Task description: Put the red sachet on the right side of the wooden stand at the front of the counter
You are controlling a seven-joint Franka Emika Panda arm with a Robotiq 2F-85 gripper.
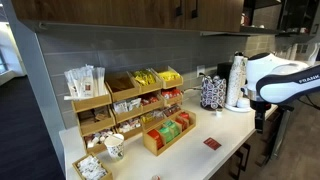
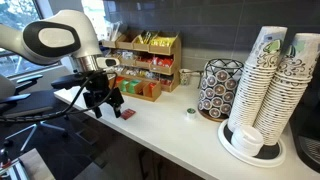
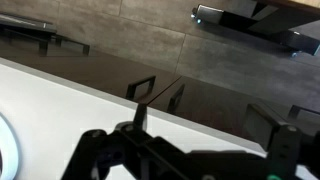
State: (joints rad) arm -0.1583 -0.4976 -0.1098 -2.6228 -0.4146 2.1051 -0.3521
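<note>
Bare counter lies open at the frame's lower right, bounded by the wooden stand on its left and cup stacks above.

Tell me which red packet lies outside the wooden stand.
The red sachet lying flat on the counter beside the wooden stand; the other red packets sit inside it.

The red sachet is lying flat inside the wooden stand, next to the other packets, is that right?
Not quite. The red sachet is lying flat, but on the bare counter, outside the wooden stand and clear of it. An exterior view shows this.
</note>
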